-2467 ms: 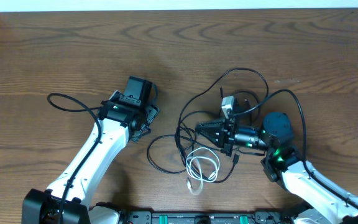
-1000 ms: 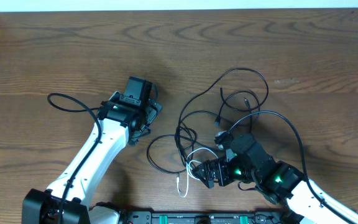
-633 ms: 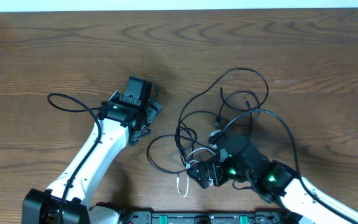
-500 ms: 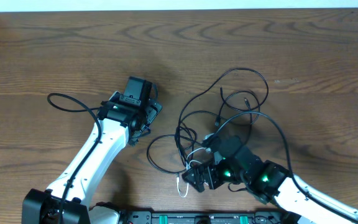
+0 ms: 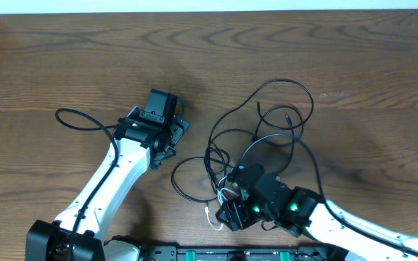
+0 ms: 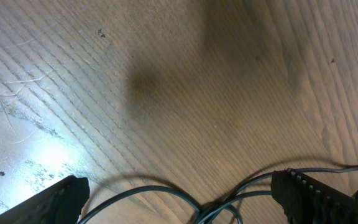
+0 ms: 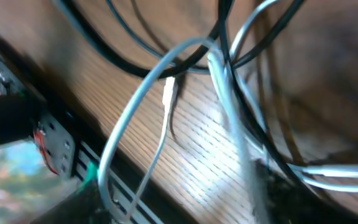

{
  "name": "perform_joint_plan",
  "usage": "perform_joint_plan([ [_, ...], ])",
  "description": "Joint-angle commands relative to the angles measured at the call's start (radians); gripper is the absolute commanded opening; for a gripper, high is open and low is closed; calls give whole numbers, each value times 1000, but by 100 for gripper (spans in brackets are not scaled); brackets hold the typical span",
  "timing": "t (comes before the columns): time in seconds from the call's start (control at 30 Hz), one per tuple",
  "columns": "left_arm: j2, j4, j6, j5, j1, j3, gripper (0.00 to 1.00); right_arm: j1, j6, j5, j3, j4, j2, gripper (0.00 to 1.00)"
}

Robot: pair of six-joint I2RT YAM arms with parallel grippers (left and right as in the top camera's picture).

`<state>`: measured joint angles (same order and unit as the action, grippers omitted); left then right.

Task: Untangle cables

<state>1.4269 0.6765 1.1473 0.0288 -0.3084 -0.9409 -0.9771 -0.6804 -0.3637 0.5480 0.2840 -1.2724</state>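
Observation:
The cables lie right of centre. Black cords [image 5: 267,116] form wide overlapping loops, and a small white cable [image 5: 228,193] sits at their front, its plug end [image 5: 210,216] pointing away from the table's front edge. My right gripper [image 5: 227,210] hangs low over the white cable. In the blurred right wrist view the white cable [image 7: 166,93] and black cords [image 7: 135,50] run between my right gripper's [image 7: 173,208] fingers, which stand apart. My left gripper [image 5: 167,130] is open left of the tangle. In its wrist view, dark cords [image 6: 166,193] cross between my left gripper's [image 6: 179,199] fingertips.
A black equipment rail [image 5: 194,254] runs along the front table edge, close under the right gripper, and shows as the rail [image 7: 42,143] in the right wrist view. The left arm's thick black wire [image 5: 78,117] loops out to the left.
The right arm has swung from the middle of the tangle down and left to the white cable, and its jaws have widened. The white cable shifted slightly. The left arm is unmoved.

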Motion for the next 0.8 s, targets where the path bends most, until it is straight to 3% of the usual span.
perform_joint_plan([
  [0.0, -10, 3, -10, 10, 4, -5, 98, -14, 34, 18, 53, -1, -21, 50],
  [0.03, -10, 3, -10, 10, 4, -5, 98, -14, 43, 18, 59, 1, -29, 43],
  [0.13, -9, 4, -10, 10, 4, -5, 98, -14, 57, 17, 68, -1, -49, 8],
  [0.17, -10, 4, -10, 10, 4, -5, 98, -14, 74, 17, 72, -5, -50, 2],
  [0.27, -10, 4, -10, 10, 4, -5, 98, -7, 119, 6, 111, -12, -43, 1],
  [0.53, -10, 4, -10, 10, 4, -5, 98, 41, 311, -282, 363, 44, 54, 1],
  [0.63, -10, 3, -10, 10, 4, -5, 98, 64, 404, -216, 457, 157, 118, 1],
  [0.77, -10, 4, -10, 10, 4, -5, 98, 117, 507, 22, 562, 347, 197, 1],
])
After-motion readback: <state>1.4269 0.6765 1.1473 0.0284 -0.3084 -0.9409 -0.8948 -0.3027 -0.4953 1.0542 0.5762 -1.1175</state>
